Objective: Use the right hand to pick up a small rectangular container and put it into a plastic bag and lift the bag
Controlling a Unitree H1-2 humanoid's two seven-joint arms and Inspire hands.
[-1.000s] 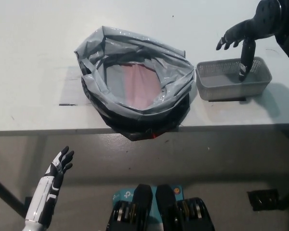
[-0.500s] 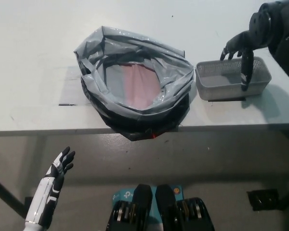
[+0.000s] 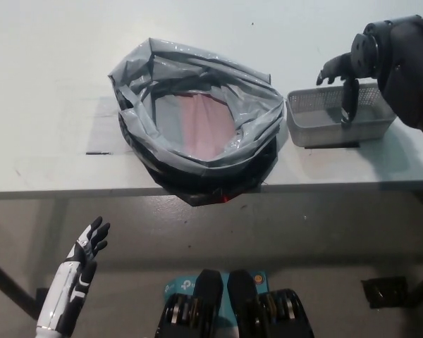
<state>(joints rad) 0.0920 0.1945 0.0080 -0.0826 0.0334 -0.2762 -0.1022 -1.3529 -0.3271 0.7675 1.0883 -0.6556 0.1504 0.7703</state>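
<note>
The small rectangular container [image 3: 338, 118], a grey mesh-walled basket, sits on the bench [image 3: 49, 63] just right of the plastic bag [image 3: 197, 120], close but apart from it. The bag is grey, its mouth rolled wide open, with a reddish patch showing inside, and its near edge overhangs the bench edge.

The right hand [image 3: 347, 77] hangs over the container with its fingers spread and holding nothing; one finger points down into the basket, and whether it touches the mesh cannot be told. The step in hand looks like the grasp.

To do it well, the hand should come down astride one wall of the basket, fingers inside and the opposing part outside, and close firmly before lifting, since a light mesh basket is likely to slide or tip if pushed. A grip near the middle of a long wall would keep it level. Then carry it left, clear of the bag's rim.

The white left hand [image 3: 84, 250] rests open in front of the bench edge.
</note>
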